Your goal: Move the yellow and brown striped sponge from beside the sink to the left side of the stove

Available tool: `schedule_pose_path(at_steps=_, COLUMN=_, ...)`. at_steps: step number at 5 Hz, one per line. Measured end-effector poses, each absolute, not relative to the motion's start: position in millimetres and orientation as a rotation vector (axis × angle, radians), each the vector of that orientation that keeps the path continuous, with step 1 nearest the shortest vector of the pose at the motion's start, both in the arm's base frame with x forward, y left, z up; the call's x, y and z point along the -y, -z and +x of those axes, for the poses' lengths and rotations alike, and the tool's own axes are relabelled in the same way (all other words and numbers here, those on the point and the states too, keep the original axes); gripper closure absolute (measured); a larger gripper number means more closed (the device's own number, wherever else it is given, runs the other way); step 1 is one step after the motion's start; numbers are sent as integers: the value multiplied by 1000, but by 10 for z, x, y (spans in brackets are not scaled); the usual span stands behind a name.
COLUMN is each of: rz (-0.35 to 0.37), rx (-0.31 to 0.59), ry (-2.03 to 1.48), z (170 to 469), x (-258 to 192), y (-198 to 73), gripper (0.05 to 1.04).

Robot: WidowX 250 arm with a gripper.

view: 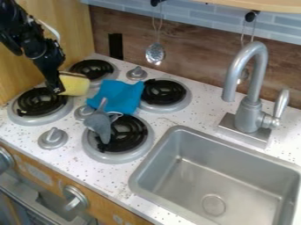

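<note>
Gripper (57,88) touching blocky sponge (75,84) near rumpled cloth (120,96).

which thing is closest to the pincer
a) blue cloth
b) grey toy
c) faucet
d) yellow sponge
d, since the yellow sponge is right up against the pincer, while the blue cloth lies farther off among the burners.
</note>
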State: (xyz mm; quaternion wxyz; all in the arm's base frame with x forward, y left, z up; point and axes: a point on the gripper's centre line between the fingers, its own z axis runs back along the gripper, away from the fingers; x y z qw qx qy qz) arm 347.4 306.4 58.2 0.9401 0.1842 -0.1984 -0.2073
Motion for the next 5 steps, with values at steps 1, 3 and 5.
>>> schedule_pose_path(at_steps=1, rz=379, rx=413, ry=430, z=3480, x=-3056, y=-571, gripper=77)
schedule_pose_path(at_steps=3, rz=401, rx=456, ry=433, z=3401, x=-2917, y=-850, gripper=81)
schedule_pose_path(at_steps=5, rz=451, rx=612, ry=510, z=3341, x=-2488, y=-1608, gripper=81)
